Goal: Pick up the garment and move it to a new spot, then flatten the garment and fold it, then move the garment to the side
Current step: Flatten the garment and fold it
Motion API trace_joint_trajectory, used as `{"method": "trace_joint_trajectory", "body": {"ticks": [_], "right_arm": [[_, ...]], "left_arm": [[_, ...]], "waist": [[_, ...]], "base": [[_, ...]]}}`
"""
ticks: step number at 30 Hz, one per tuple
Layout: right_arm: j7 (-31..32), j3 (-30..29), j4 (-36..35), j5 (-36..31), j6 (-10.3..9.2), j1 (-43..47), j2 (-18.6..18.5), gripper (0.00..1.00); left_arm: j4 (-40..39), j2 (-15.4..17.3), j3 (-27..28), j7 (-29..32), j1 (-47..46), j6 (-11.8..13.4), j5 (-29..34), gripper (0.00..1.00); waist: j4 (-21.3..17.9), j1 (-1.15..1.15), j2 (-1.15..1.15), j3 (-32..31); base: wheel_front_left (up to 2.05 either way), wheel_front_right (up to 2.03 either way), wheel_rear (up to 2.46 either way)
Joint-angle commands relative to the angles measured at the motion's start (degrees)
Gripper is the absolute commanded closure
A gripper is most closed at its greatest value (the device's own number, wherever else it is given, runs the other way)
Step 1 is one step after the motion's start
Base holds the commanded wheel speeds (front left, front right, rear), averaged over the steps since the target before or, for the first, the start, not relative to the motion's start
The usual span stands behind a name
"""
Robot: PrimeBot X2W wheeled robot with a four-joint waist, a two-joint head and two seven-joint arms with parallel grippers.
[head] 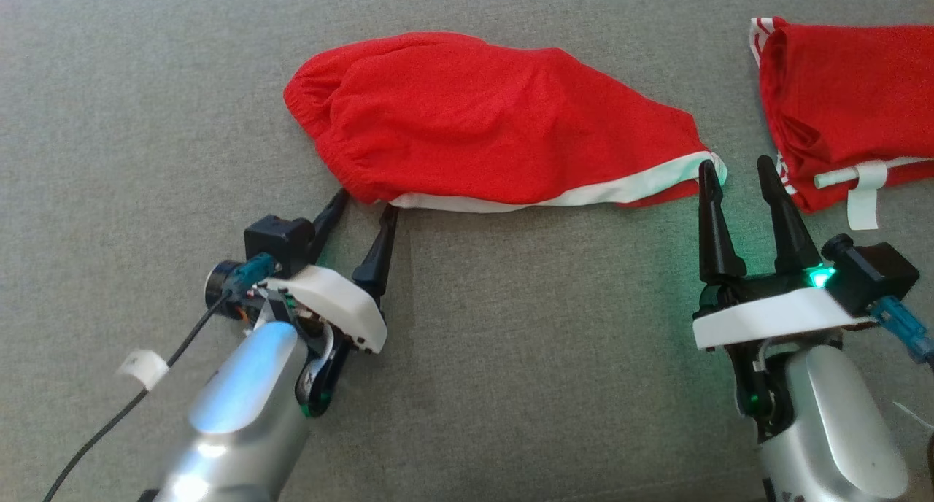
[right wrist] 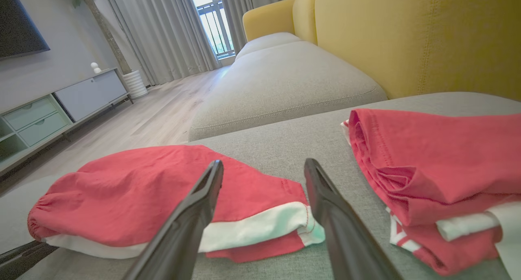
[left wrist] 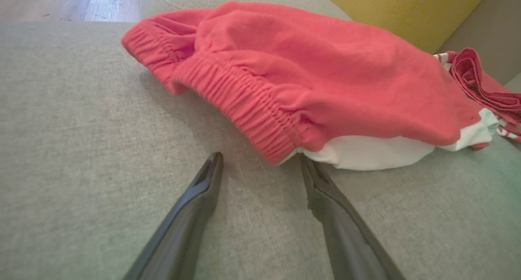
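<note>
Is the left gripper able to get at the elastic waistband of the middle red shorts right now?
Probably yes. The left gripper is open, its fingertips right at the near end of the elastic waistband of the red shorts, with only bare grey cushion between them and nothing blocking.

In the head view the garment (head: 496, 119) lay across the upper middle of the frame on the seat cushion (head: 511, 378). A second garment (head: 846, 101) lay folded in the upper right corner, apart from it. The left gripper (head: 365, 201) sat at lower left, its tips just at the garment's lower-left edge. The right gripper (head: 735, 163) stood at lower right, its tips between the two garments, beside the first one's right end. In the right wrist view the backrest (right wrist: 407, 40) rose at upper right behind the cushion, with the floor (right wrist: 154, 113) at left.
</note>
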Motion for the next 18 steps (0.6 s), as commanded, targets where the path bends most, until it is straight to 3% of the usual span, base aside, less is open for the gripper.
{"method": "trace_joint_trajectory", "body": {"ticks": [1,14,16,17,18], "right_arm": [[-0.67,1.24,-1.64,-0.05,0.39,-1.76,0.08,0.00],[-1.02,1.13,-0.72,-0.25,0.39,-2.12,0.08,0.00],[-1.00,1.17,-0.71,-0.27,0.39,-2.21,0.08,0.00],[-0.99,1.18,-0.71,-0.28,0.39,-2.24,0.08,0.00],[-0.98,1.19,-0.71,-0.30,0.39,-2.25,0.08,0.00]], "left_arm": [[-0.69,0.65,2.08,-0.65,-1.93,-0.07,0.04,0.00],[3.24,-0.23,0.20,-5.26,-4.73,-2.43,-0.28,0.03],[3.45,-0.39,-0.21,-5.53,-5.04,-2.73,-0.62,0.79],[3.47,-0.57,-0.33,-5.58,-5.15,-2.88,-1.04,1.00],[3.48,-0.62,-0.53,-5.68,-5.30,-3.00,-1.25,1.00]], "waist": [[-0.11,-0.01,0.00,0.09],[0.20,-0.01,0.00,0.12],[0.28,-0.01,0.00,0.18],[0.32,-0.01,0.00,0.19],[0.35,-0.01,0.00,0.21]], "base": [[0.00,0.00,0.00],[0.00,0.00,0.00],[0.00,0.00,0.00],[0.00,0.00,0.00],[0.00,0.00,0.00]]}}
